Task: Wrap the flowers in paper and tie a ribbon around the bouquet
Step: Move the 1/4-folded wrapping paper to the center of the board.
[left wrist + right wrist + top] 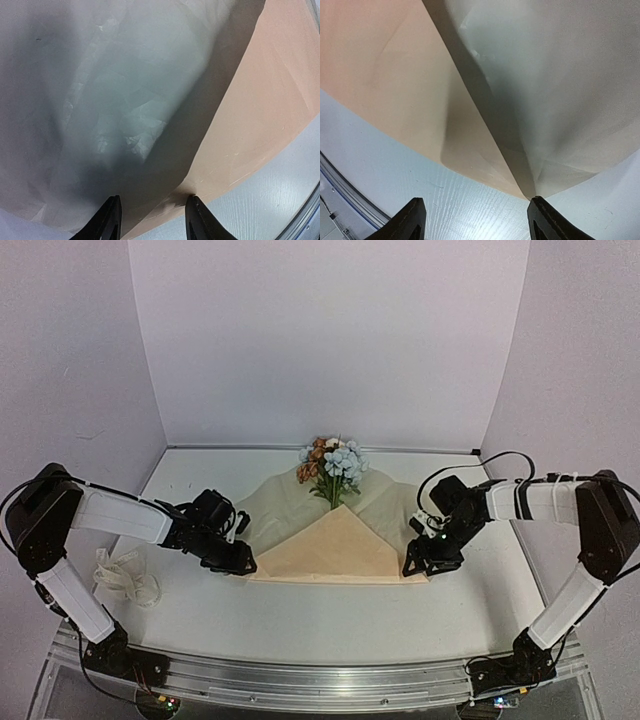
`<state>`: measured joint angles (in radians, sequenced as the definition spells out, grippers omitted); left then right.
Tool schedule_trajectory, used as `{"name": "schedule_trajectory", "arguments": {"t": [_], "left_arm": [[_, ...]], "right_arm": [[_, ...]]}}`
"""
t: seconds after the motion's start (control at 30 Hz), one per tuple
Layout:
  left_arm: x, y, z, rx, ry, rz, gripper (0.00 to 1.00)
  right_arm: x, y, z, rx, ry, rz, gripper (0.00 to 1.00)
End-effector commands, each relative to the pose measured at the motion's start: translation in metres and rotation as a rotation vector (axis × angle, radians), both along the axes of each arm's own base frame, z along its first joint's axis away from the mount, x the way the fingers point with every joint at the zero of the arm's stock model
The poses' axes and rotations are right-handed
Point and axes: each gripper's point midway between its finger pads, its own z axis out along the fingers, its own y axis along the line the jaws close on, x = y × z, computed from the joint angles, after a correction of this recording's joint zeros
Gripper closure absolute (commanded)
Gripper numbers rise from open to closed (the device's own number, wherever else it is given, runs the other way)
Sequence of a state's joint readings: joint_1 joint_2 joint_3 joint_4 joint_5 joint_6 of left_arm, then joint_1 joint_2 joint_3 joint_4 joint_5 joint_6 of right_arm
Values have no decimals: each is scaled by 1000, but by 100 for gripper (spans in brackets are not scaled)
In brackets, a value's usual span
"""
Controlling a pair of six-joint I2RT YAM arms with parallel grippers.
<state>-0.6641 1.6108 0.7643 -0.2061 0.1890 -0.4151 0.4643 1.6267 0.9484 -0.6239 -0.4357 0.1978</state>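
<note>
The flowers (331,461), pale blue and brown-orange blooms, lie at the back middle with their stems under the paper (340,548). The paper's tan near part is folded up into a triangle over its pale inner side. My left gripper (236,561) stands open at the fold's left corner. In the left wrist view the paper (260,110) edge runs between the open gripper (152,220) fingers. My right gripper (419,565) is open at the right corner. There the paper (395,75) corner tip touches one of the fingers (543,217) of the open gripper (477,217). The ribbon (126,576) lies bunched at the left.
White walls close in the table (330,625) at the back and both sides. A metal rail (320,680) runs along the near edge by the arm bases.
</note>
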Motion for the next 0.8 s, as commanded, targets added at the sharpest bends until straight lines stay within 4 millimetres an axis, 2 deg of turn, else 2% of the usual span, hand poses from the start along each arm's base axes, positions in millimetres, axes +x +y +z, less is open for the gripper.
{"name": "schedule_trajectory", "arguments": {"t": [0.0,0.2,0.47,0.63,0.77], "left_arm": [[1,0,6,-10,-11,-3,54],[-1,-2,0,-17,17,0,57],[-6,-3,-5,-28,53,6,66],[-9,-4,-7,-38,69,12,71],[-11,-3,-8,-41,79,19,75]], "right_arm": [[11,1,7,-10,-26,18,28],[10,6,0,1,19,21,29],[5,2,-10,-19,45,26,30],[4,2,-12,-17,62,15,35],[2,3,-14,-17,81,6,45]]}}
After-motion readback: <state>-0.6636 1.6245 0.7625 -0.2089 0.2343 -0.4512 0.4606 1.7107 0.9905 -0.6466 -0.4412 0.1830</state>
